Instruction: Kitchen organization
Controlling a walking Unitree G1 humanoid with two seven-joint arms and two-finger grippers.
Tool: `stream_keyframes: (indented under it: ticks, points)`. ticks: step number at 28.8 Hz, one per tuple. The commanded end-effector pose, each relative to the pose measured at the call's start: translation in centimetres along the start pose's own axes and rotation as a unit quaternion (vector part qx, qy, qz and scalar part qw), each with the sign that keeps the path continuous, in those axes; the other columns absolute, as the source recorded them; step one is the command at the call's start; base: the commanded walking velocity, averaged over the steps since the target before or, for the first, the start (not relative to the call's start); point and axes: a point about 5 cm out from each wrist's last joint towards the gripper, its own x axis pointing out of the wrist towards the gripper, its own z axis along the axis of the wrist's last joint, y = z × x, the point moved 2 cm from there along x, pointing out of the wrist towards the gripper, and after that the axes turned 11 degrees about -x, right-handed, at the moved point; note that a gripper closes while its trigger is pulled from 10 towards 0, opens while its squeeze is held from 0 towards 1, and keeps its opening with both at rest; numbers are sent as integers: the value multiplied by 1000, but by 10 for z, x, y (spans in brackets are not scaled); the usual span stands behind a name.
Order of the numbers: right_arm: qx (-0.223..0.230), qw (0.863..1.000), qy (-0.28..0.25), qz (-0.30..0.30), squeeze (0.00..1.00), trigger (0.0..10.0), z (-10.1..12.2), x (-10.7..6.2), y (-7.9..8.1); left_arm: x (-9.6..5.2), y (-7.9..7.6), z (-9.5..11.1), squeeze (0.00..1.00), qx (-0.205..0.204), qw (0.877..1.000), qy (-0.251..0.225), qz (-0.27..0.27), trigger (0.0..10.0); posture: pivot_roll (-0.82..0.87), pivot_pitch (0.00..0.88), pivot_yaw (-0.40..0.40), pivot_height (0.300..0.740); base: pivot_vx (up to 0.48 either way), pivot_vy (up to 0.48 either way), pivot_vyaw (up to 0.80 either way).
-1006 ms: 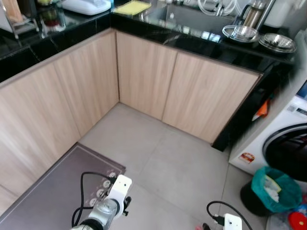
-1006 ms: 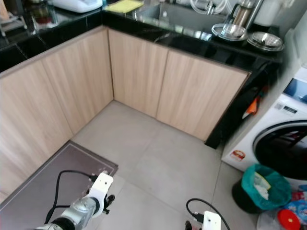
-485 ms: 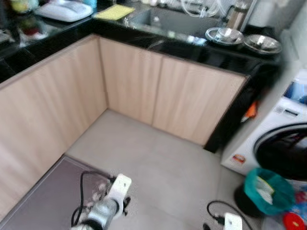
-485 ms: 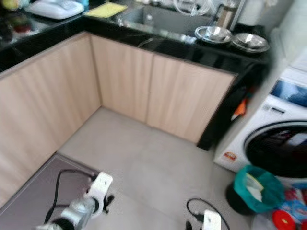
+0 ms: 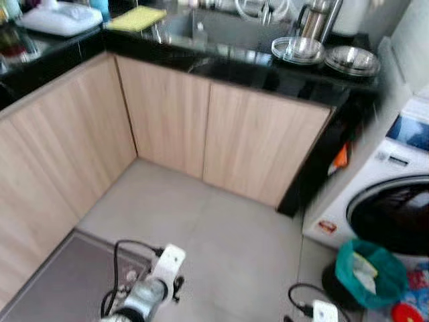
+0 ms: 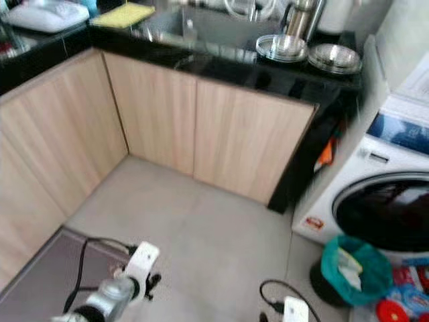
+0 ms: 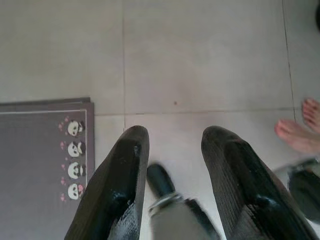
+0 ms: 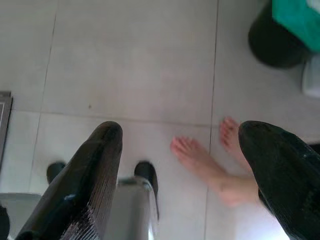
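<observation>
A black countertop (image 5: pixel 268 72) runs along the corner over light wood cabinets (image 5: pixel 258 144). On it stand two steel bowls (image 5: pixel 352 60), a steel pot (image 5: pixel 314 20), a yellow cloth (image 5: pixel 137 18) and a white appliance (image 5: pixel 57 19), around a sink (image 5: pixel 214 27). Both arms hang low over the floor, far from the counter. My left gripper (image 7: pixel 175 135) is open above grey tiles, holding nothing. My right gripper (image 8: pixel 185 130) is wide open and holds nothing.
A white washing machine (image 5: pixel 395 201) stands at the right, with a black bin lined in teal (image 5: pixel 365 275) before it. A grey mat (image 5: pixel 60 282) lies at the left. A person's bare foot (image 8: pixel 205 167) rests on the tiles under my right gripper.
The camera has turned to the right, so the counter and cabinets have slid left in the picture and more of the washing machine shows. Both arms hang as before.
</observation>
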Motion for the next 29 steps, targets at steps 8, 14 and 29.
stream_keyframes:
  ticks: [8, 14, 29]
  points:
    - [4, 1000, -1, 8, 0, 10000, 1, 1, 8, -2, 10, -5, 0, 0, 1000, 10, 14, 10000, 146, 107, -110, 740, 301, 0, 0]
    - [9, 1000, -5, 9, 0, 10000, 2, 1, 9, -2, 12, -5, 0, -11, 1000, 9, 19, 10000, 147, 113, -110, 740, 302, 0, 0]
    - [14, 1000, -8, 8, 0, 10000, 4, 2, 9, -3, 15, -3, 0, -13, 1000, 8, 22, 10000, 145, 126, -104, 740, 302, 0, 0]
